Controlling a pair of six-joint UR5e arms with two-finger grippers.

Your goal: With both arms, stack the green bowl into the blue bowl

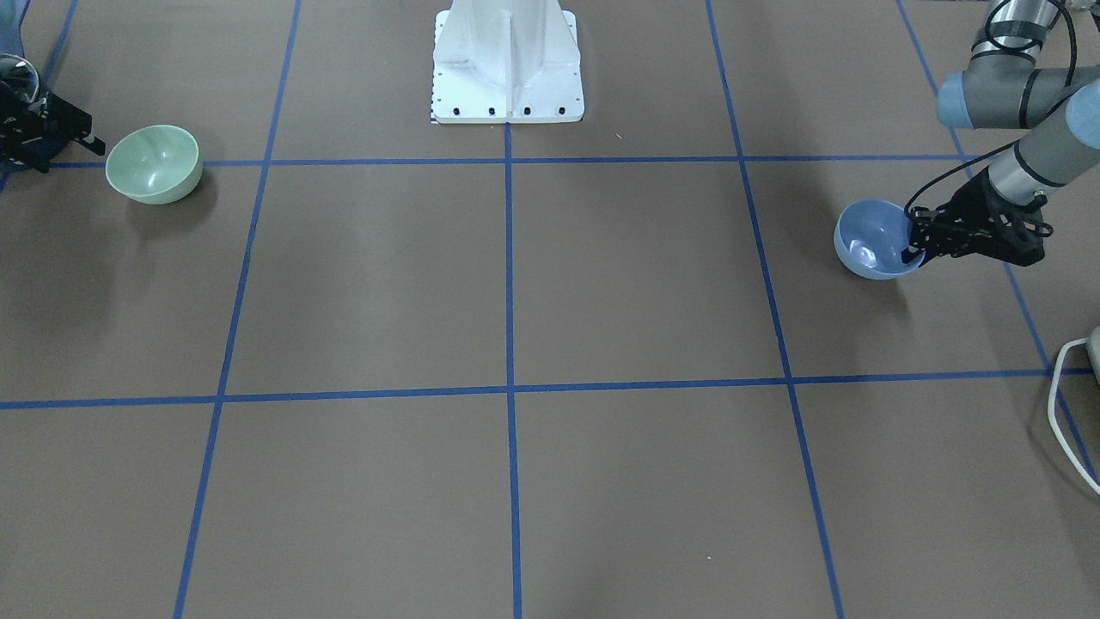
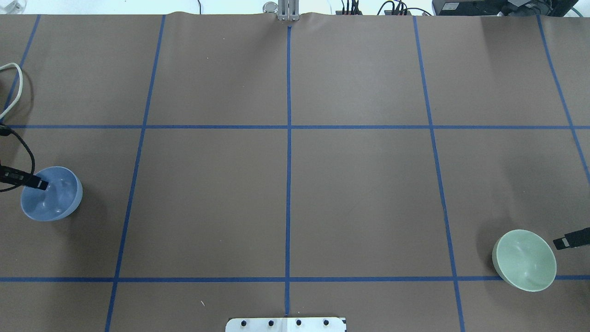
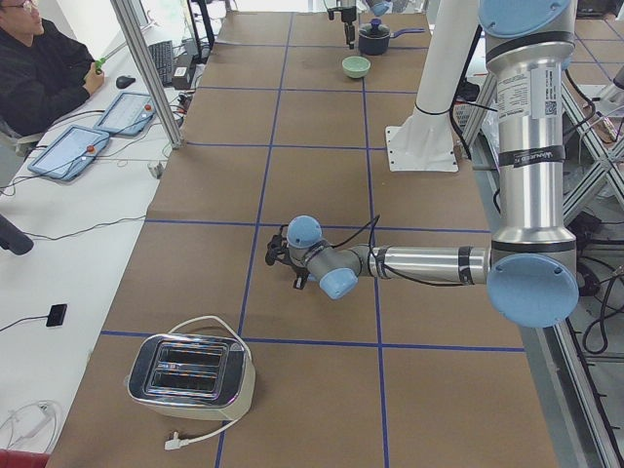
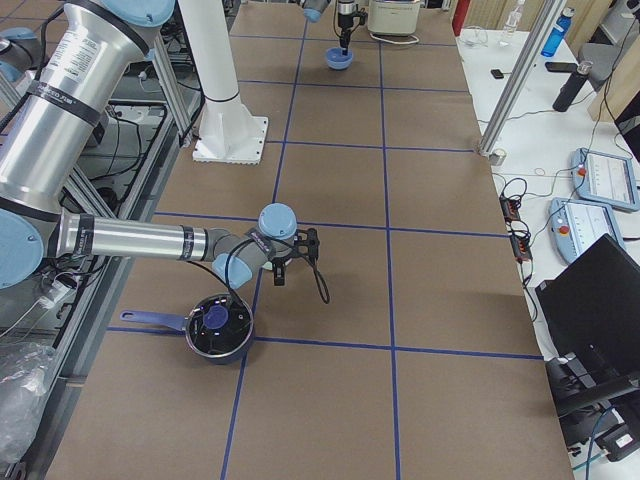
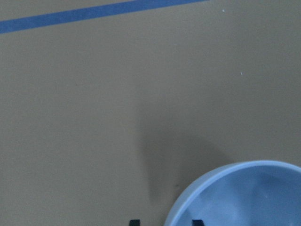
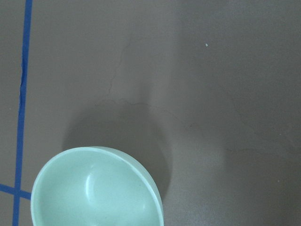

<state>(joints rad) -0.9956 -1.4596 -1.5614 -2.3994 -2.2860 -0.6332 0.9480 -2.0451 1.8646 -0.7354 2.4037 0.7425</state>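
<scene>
I am seeing the 2 bowls sitting upright and well apart, at opposite ends of the desk. The blue bowl is resting at the robot's left end. The green bowl is resting at its right end, its edge lying over a blue tape line. The left end effector is hovering at the blue bowl's rim with its jaws standing apart. In the left wrist view 1 finger is sitting inside the bowl and the other outside, with the wall passing between them and a gap showing on each side. The right end effector is hanging just beside the green bowl, apart from it; it is standing wide open. The stacking is not yet done.
</scene>
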